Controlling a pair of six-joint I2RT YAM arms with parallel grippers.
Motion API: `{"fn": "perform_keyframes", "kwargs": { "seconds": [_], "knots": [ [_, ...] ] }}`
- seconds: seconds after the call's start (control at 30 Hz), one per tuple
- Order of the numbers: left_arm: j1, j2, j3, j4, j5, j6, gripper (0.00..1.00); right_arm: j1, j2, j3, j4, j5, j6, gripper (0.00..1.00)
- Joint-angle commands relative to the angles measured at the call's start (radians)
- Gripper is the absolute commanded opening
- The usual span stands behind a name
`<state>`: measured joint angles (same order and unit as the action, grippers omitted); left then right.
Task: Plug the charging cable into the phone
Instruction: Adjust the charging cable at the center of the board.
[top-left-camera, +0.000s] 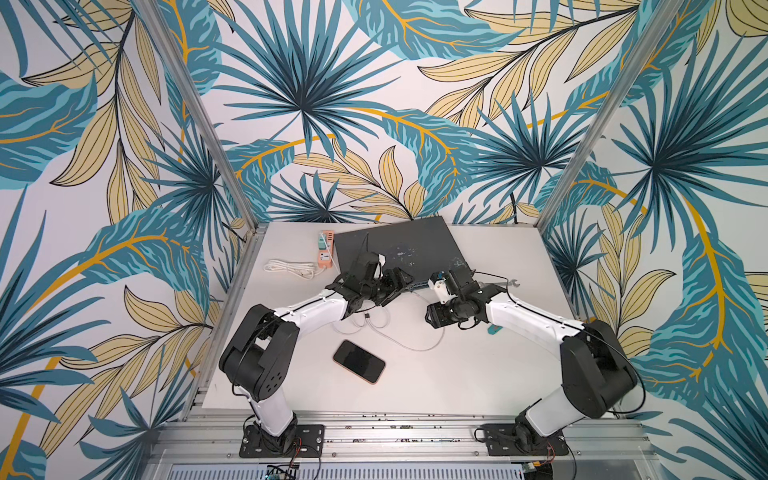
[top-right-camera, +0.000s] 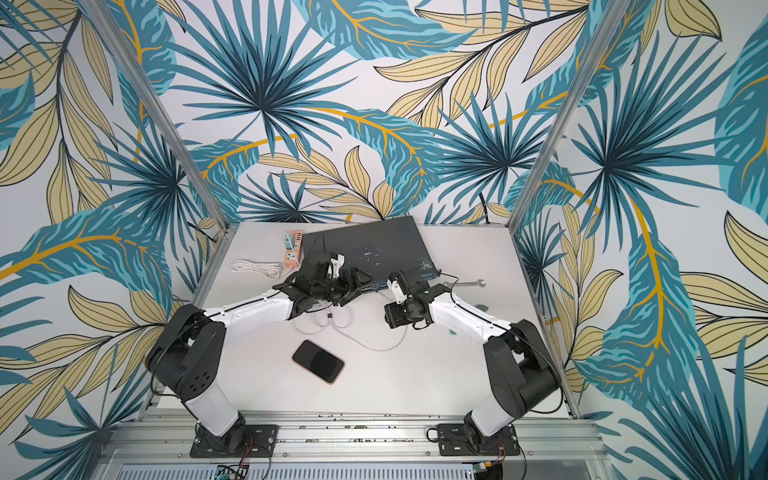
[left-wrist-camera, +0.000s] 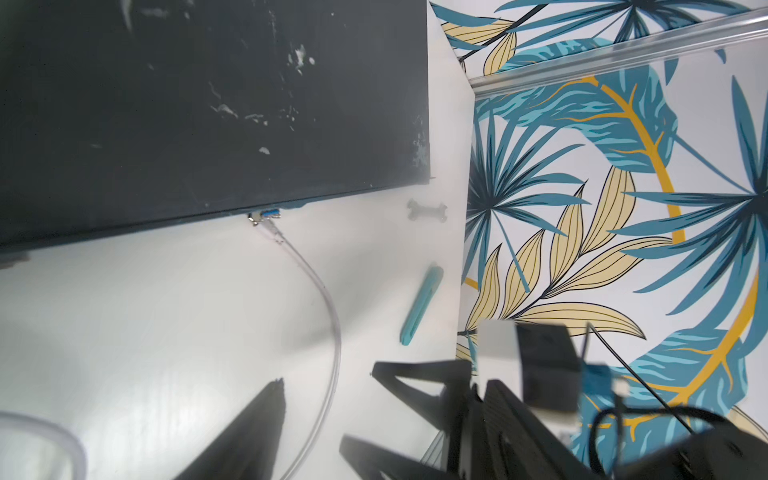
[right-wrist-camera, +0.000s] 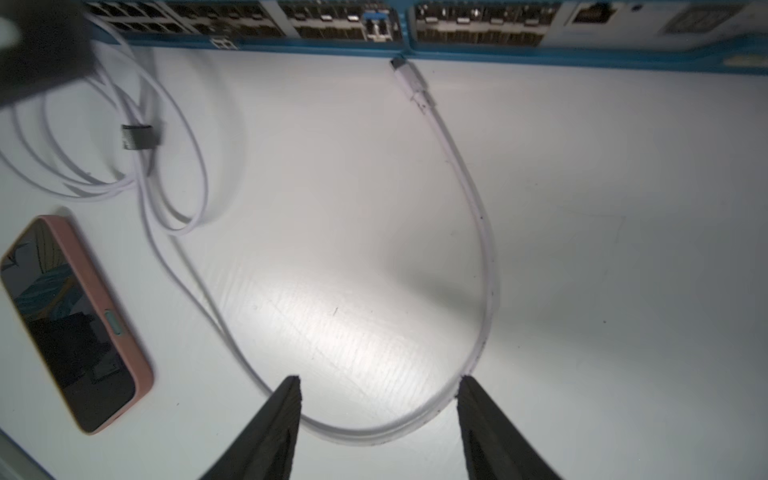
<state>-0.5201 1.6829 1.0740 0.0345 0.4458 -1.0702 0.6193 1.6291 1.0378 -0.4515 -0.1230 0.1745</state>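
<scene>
Right end effector (right-wrist-camera: 379, 380) hangs released, jaws astride the bend of the charging cable (right-wrist-camera: 478, 232), gripping nothing. It is likely posed for a pinch behind the connector tip (right-wrist-camera: 409, 79), which lies unplugged against the network switch (right-wrist-camera: 457, 25). Phone (top-left-camera: 359, 361) lies flat, screen up, at 6 o'clock of the tied coils (top-left-camera: 368, 319) in a top view, well apart from that tip. Left end effector (top-left-camera: 399, 281), likewise released and empty, sits near 1 o'clock of the coils over the switch's front edge, probably standing clear.
</scene>
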Motion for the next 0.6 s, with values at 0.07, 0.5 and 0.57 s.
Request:
{"fn": "perform_keyframes", "kwargs": {
  "seconds": [0.07,0.5,0.57],
  "knots": [
    [0.052,-0.113,-0.053,-0.161,-0.02,0.101,0.82,-0.045,0.104,0.107,0.048,0.008,-0.072,0.6],
    [0.166,-0.259,-0.161,-0.264,-0.01,0.161,0.85,-0.092,0.315,0.231,0.04,-0.025,-0.12,0.58],
    [0.176,-0.26,-0.171,-0.258,-0.004,0.159,0.85,-0.092,0.321,0.223,0.045,-0.024,-0.119,0.58]
  ]
}}
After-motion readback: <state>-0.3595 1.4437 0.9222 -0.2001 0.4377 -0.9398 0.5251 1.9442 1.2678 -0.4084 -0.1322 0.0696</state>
